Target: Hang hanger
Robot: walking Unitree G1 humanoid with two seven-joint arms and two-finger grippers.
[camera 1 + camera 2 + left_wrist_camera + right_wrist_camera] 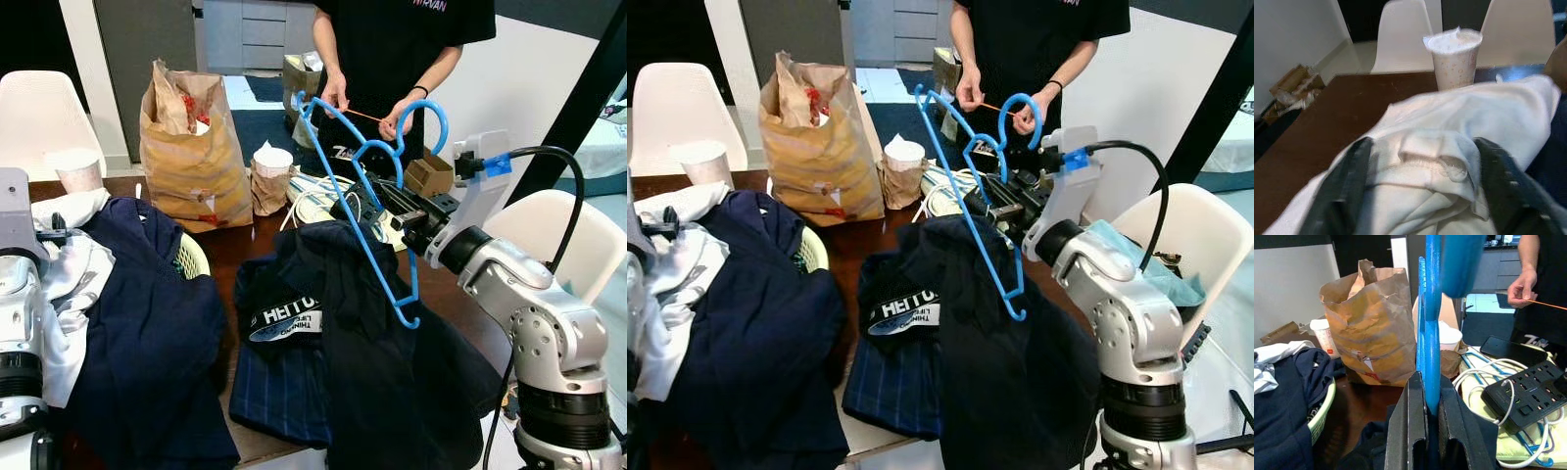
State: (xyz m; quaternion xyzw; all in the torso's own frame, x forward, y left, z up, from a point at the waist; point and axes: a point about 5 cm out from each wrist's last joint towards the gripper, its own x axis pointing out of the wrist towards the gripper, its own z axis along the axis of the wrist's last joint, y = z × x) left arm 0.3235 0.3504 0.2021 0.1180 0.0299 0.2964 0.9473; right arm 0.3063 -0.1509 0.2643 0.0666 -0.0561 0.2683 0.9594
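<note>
My right gripper point(1430, 382) is shut on a blue plastic hanger point(339, 176) and holds it tilted above the table. Its hook point(435, 116) points up toward a person point(392, 39) standing behind the table. That person stretches a thin orange string point(364, 116) between both hands, just beside the hook. Dark clothes point(372, 333) lie heaped on the table under the hanger. My left gripper point(1425, 161) is open, its fingers on either side of a white garment point(1449, 122) at the table's left end.
A large brown paper bag point(191, 147), a small bag holding a cup point(272, 176), a paper cup point(76, 168) and a black power strip point(1528, 394) with cables stand on the brown table. A navy garment point(147, 323) covers a pale basket point(192, 257). White chairs point(549, 235) stand alongside.
</note>
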